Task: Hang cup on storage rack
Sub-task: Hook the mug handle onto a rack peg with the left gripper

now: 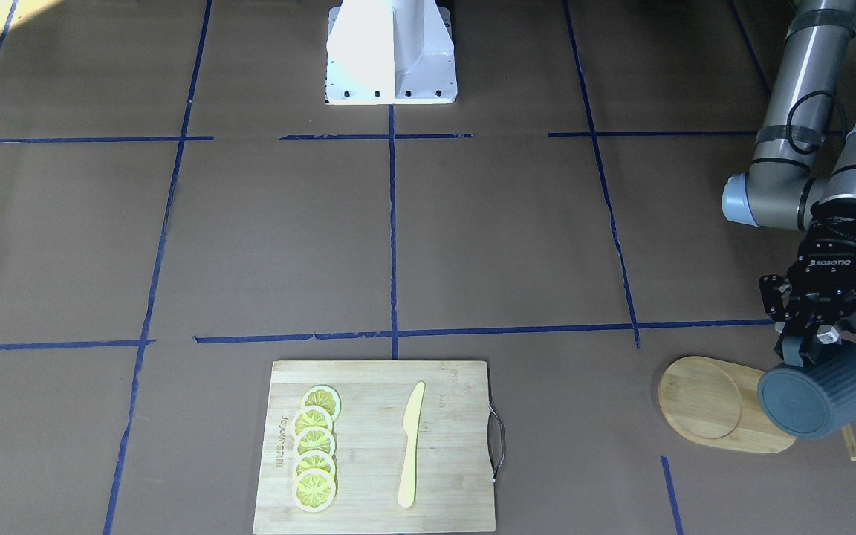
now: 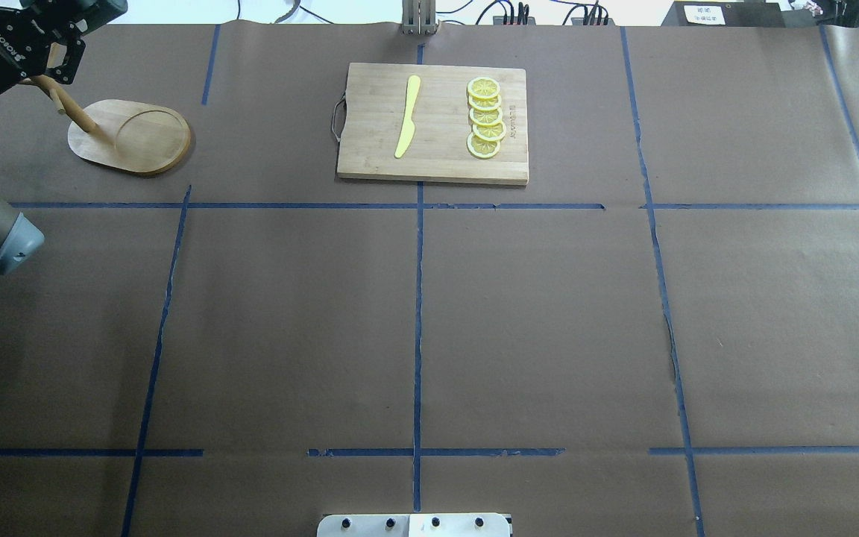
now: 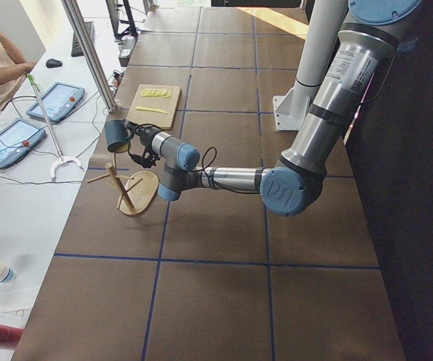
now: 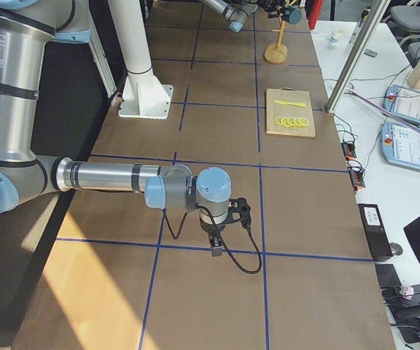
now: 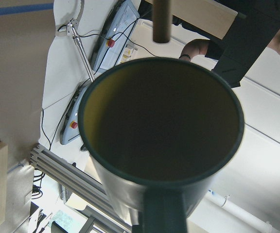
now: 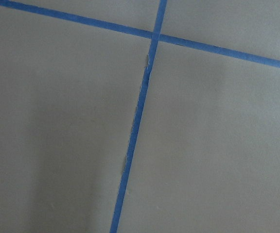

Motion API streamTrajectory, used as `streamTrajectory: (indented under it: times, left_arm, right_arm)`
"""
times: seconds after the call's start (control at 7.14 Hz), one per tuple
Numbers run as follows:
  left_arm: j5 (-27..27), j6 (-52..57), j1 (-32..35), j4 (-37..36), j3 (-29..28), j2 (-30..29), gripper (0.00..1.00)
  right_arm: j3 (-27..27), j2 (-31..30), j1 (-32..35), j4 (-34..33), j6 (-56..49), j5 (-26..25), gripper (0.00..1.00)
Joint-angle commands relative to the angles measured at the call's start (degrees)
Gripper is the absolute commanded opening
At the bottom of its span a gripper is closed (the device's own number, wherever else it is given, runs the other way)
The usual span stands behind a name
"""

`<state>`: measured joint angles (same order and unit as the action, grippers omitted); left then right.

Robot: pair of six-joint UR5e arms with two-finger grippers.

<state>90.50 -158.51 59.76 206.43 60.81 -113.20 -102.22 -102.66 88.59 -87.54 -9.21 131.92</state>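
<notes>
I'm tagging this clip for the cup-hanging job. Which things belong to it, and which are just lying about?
Job: cup, gripped by the left hand; storage rack.
Lying about: cutting board; yellow knife; lemon slices.

Front view, lower right: cup [image 1: 822, 397] covers storage rack's [image 1: 703, 401] pole and the right end of its base; overhead, the frame's upper-left corner crops the left gripper [image 2: 60, 48]; in the right-side view, right gripper [image 4: 215, 244] too small to read the jaws' state.
</notes>
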Motion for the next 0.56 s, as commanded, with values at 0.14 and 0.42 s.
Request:
streamTrajectory:
  times: [0.14, 0.42]
  left_arm:
    - [0.03, -0.13, 0.01, 4.69, -4.64, 0.17, 0.00]
    - [0.03, -0.13, -0.08, 10.54, -9.36, 0.53, 0.01]
  right_arm:
    - [0.00, 0.00, 0.00, 0.00, 0.07, 0.00, 1.00]
    - [0.00, 0.00, 0.00, 0.00, -0.02, 0.00, 1.00]
